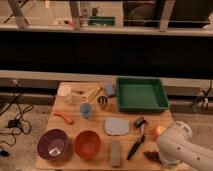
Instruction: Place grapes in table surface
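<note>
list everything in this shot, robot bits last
table surface: 1, light tan wood, centre
tray: 1, green, far right of table
purple bowl: 1, purple, near left corner
orange bowl: 1, orange, right of purple bowl
curved piece: 1, orange-red, left side
blue cup: 1, blue, middle
metal cup: 1, silvery, behind blue cup
flat piece: 1, grey-blue, centre
brush: 1, black, right of centre
block: 1, grey, near edge
round fruit: 1, orange-yellow, right side
grapes: 1 bunch, dark, on table beside arm
robot arm: 1, white, near right corner
gripper: hidden behind the arm
</note>
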`<state>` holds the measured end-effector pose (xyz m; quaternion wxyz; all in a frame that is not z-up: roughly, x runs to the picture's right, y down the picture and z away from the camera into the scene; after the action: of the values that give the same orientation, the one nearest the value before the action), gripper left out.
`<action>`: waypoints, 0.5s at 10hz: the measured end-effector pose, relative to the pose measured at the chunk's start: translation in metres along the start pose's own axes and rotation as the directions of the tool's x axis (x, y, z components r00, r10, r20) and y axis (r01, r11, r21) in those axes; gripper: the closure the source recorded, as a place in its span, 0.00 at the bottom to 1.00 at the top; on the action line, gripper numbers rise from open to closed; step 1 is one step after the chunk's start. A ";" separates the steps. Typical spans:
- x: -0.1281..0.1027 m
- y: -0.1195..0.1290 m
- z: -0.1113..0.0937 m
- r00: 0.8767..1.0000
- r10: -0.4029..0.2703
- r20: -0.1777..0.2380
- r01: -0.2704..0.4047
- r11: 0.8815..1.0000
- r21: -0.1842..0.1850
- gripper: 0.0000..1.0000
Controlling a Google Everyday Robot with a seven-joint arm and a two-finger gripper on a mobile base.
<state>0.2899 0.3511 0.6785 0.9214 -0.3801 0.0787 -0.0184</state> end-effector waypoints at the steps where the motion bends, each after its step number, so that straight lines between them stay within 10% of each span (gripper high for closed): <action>1: 0.000 0.000 0.000 1.000 0.000 0.000 0.000 1.000 0.000 0.20; 5: -0.006 -0.006 -0.002 1.000 0.004 -0.012 -0.004 1.000 0.005 0.20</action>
<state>0.2836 0.3463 0.6824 0.9218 -0.3777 0.0851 -0.0192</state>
